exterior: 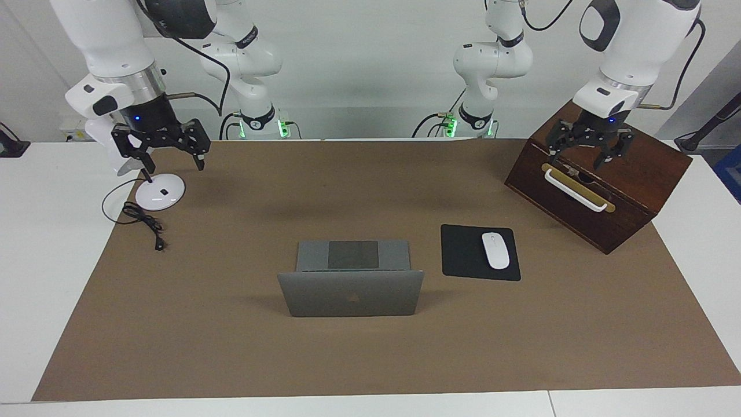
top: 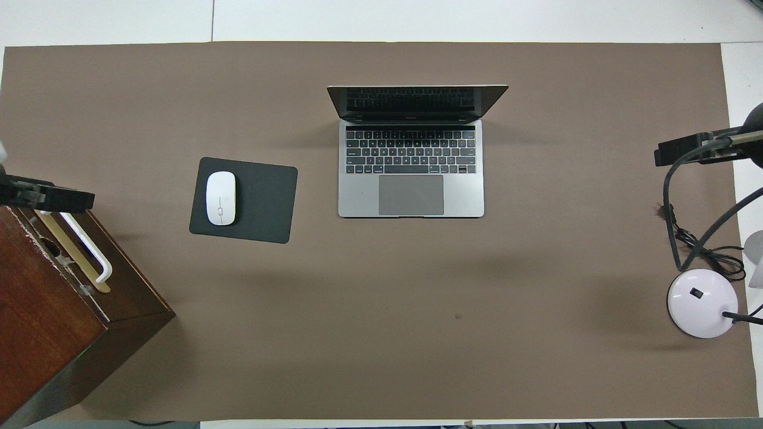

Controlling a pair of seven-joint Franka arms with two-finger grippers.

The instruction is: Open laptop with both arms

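In the facing view, the laptop (exterior: 351,278) stood open in the middle of the brown mat (exterior: 231,347), its lid raised with the logo side toward the camera and the grey deck with the dark trackpad lying flat toward the robots. Beside it, toward the left arm's end of the table, a black mouse pad (exterior: 463,255) carried a white mouse (exterior: 495,250). The left gripper (exterior: 586,155) hung over the wooden box (exterior: 631,191), above its white handle (exterior: 576,190), fingers spread apart and holding nothing. The right gripper (exterior: 169,160) hung over the round white lamp base (exterior: 160,191) at the right arm's end of the table, fingers likewise spread and empty. A black cable (exterior: 143,223) lay coiled just beside that base.

In the overhead view, the laptop (top: 411,179) sat on the mat farther from the robots than the box (top: 53,322) and the lamp base (top: 702,302), its keyboard and trackpad facing the robots and the screen upright. The mouse pad (top: 262,202) with the mouse (top: 220,198) lay between the laptop and the box, well apart from each. Only a dark tip of the left gripper (top: 45,198) showed over the box's edge, and a dark part of the right gripper (top: 685,149) showed over the mat's edge above the cable (top: 709,253); neither touched the laptop.
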